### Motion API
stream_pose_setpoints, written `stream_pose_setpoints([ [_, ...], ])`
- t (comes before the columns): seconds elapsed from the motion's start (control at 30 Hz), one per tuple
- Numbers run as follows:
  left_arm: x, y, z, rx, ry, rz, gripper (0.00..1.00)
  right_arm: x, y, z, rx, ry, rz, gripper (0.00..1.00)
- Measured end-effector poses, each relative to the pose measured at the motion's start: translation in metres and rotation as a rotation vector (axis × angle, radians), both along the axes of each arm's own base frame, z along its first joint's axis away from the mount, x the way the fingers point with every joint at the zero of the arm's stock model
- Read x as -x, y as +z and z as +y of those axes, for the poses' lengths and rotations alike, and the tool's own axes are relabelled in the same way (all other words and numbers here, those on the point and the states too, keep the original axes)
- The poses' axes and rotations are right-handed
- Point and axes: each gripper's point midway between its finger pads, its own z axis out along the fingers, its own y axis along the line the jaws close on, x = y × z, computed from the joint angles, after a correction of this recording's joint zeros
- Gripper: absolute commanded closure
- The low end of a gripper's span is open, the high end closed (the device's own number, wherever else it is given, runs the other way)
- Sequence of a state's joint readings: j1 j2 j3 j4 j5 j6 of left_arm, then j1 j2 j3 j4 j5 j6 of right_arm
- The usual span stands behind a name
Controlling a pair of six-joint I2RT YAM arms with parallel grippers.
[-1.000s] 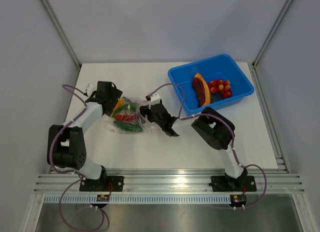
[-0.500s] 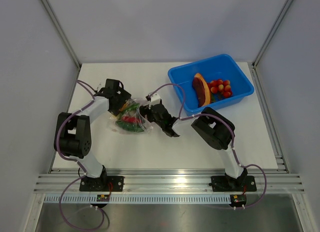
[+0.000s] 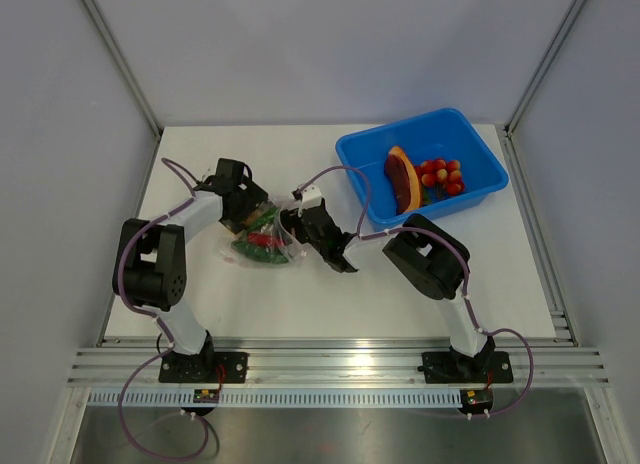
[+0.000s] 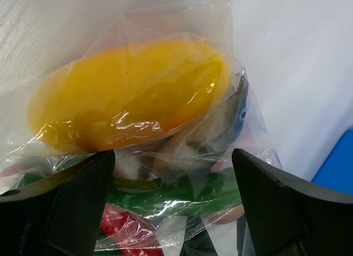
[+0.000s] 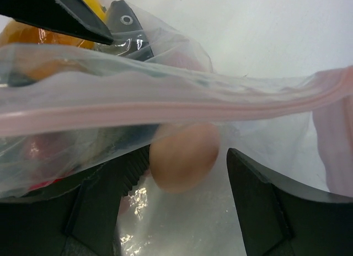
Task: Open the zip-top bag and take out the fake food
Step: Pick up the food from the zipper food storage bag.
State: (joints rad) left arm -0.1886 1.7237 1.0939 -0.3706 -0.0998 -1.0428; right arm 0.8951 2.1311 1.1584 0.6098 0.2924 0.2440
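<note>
Left of the bin, our left gripper has slid in onto the bag and now straddles its far end, jaws wide. Our right gripper stands wide too, under the zip strip. The food is still inside, so we judge the pull-apart can start.

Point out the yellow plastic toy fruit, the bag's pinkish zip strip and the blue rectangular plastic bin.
yellow plastic toy fruit (image 4: 129,96): left wrist view, its middle.
pinkish zip strip (image 5: 165,106): right wrist view, mid-strip.
blue rectangular plastic bin (image 3: 445,142): top view, bare floor.
</note>
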Motion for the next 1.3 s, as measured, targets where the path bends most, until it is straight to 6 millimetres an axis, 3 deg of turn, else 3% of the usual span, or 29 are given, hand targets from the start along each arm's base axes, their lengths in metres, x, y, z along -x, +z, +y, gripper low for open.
stream_pose_setpoints([
  [0.3, 0.004, -0.002, -0.006, 0.021, -0.019, 0.01, 0.17, -0.002, -0.002, -0.003, 0.009, -0.022, 0.005, 0.24],
  [0.6, 0.017, -0.009, -0.006, 0.028, -0.025, 0.018, 0.18, -0.005, -0.001, -0.004, 0.013, -0.041, -0.001, 0.37],
  [0.8, 0.018, -0.008, -0.009, 0.038, -0.032, 0.018, 0.18, -0.008, -0.007, -0.006, 0.027, -0.056, 0.009, 0.32],
  [1.3, 0.018, -0.008, -0.01, 0.046, -0.029, 0.02, 0.2, -0.01, -0.009, -0.006, 0.03, -0.058, 0.01, 0.51],
])
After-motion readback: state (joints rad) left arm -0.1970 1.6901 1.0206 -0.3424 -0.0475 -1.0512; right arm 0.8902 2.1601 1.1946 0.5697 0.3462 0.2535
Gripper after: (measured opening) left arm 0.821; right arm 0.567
